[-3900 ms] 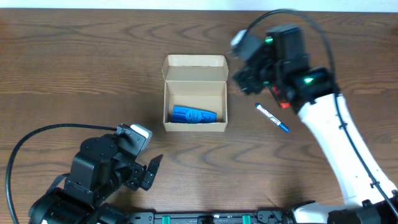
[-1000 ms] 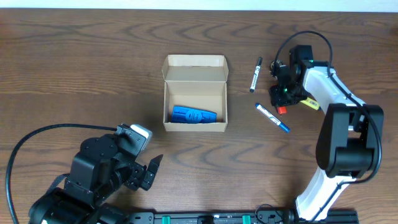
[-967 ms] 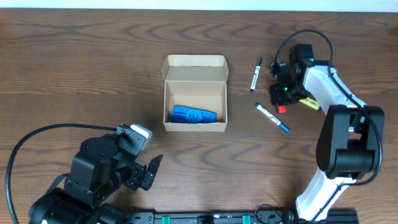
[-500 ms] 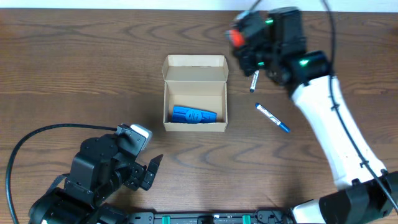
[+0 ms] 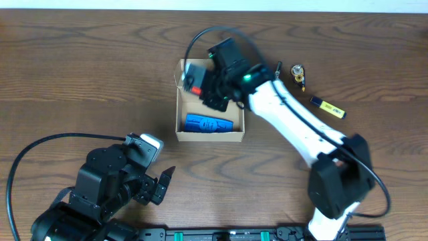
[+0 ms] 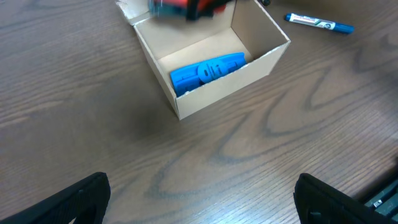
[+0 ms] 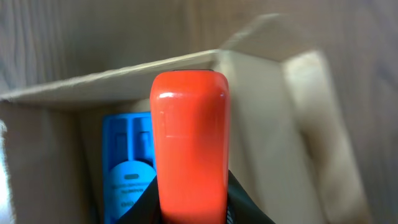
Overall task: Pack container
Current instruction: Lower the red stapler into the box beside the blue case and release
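The container (image 5: pixel 209 136) is a small open cardboard box at mid table, its lid flap standing at the far side. A blue object (image 5: pixel 208 123) lies inside it, also seen in the left wrist view (image 6: pixel 207 71). My right gripper (image 5: pixel 200 86) hangs over the box's back part, shut on an orange-red marker (image 5: pixel 196 88). In the right wrist view the marker (image 7: pixel 189 137) points down into the box (image 7: pixel 273 137), beside the blue object (image 7: pixel 124 168). My left gripper (image 5: pixel 162 182) stands open near the front left, fingers (image 6: pixel 81 199) wide apart over bare wood.
A yellow highlighter (image 5: pixel 328 107), a small round item (image 5: pixel 297 72) and a black pen (image 5: pixel 277 68) lie right of the box. A blue-capped marker (image 6: pixel 320 23) lies on the table right of the box, hidden under the right arm from overhead.
The right arm has swung left from the pens at the right to above the box, carrying the orange-red marker. The left arm has not moved.
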{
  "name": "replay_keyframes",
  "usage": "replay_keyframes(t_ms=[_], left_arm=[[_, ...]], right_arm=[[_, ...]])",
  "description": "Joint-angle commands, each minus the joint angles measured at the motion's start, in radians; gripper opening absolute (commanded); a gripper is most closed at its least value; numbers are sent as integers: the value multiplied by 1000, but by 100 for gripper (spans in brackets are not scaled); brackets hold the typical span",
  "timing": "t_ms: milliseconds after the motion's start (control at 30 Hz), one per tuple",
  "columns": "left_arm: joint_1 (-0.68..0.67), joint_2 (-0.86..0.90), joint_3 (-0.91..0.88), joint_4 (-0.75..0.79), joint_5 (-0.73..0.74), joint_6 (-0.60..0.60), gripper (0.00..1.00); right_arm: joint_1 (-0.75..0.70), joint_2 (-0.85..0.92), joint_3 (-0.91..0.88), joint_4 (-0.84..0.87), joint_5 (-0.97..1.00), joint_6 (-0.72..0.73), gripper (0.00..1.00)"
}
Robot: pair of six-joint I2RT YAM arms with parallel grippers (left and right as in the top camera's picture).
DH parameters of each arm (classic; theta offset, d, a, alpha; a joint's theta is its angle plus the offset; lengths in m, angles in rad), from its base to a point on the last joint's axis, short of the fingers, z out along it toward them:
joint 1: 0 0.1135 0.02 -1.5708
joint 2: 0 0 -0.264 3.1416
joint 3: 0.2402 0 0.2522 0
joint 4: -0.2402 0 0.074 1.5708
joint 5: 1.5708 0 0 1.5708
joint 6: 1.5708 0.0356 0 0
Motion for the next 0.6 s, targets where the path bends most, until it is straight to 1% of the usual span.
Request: replay_keyframes(t_ms=[0,200,567], left_arm=[[-4,-3,16,-3,-4,-11,95],[-4,-3,16,-2,-4,-11,95],[-4,-3,16,-3,-4,-11,95]], right_arm=[[43,38,-3,4,-12,-146,1],[56,88,-3,19,30,-155,1],[48,96,-3,-5,60,-204,1]])
